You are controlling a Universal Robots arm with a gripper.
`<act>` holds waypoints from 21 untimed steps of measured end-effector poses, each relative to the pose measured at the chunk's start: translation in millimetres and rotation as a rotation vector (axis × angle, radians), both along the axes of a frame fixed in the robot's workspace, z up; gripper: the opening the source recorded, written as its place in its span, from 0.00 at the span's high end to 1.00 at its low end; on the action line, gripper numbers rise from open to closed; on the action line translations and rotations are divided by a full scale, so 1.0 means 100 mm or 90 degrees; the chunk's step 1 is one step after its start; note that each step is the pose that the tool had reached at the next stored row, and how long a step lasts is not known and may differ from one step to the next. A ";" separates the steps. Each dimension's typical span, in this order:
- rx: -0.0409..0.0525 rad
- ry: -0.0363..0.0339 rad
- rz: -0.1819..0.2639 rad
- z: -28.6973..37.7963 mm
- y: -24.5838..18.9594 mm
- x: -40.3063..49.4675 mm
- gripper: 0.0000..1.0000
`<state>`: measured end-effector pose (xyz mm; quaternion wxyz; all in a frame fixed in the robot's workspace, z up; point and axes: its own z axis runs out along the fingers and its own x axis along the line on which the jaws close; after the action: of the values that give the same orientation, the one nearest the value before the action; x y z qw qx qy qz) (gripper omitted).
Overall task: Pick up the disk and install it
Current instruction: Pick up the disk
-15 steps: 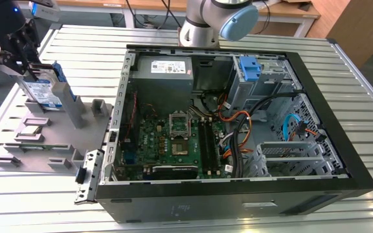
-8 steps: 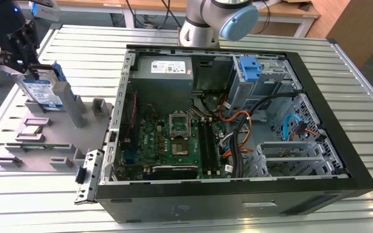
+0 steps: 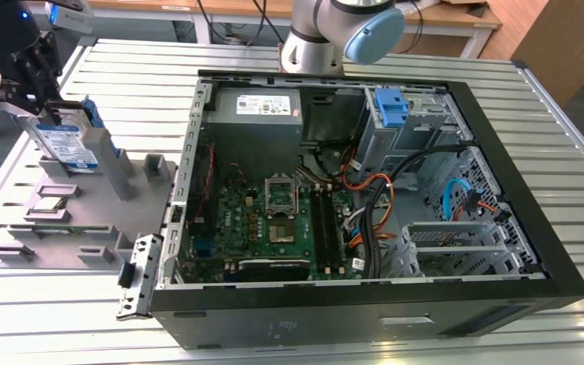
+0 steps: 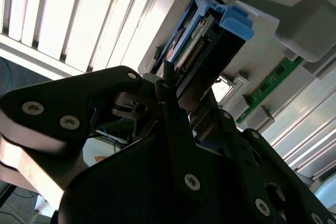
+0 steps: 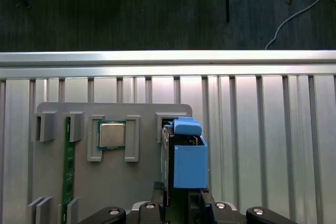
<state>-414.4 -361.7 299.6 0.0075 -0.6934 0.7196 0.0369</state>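
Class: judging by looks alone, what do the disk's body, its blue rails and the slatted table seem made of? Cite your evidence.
The disk body: probably bare metal, with a silver-grey sheen. The blue rails: likely moulded plastic, of uniform matt colour. The table: seemingly aluminium, with bright ribbed slats reflecting light.

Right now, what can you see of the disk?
The disk is a flat silver-metal drive with a blue-and-white label and blue plastic rails along its edges. It stands on edge, slightly tilted, over the grey fixture at the exterior view's left, outside the computer case. The gripper is closed on its upper end.
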 end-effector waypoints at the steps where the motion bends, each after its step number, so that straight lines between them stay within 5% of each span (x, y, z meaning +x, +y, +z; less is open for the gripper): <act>1: 0.0000 0.0000 0.000 0.000 0.000 0.000 0.65; 21: 0.0000 0.0000 0.000 0.055 0.000 0.000 0.65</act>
<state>-414.4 -361.7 305.1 0.0075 -0.6934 0.7196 0.0369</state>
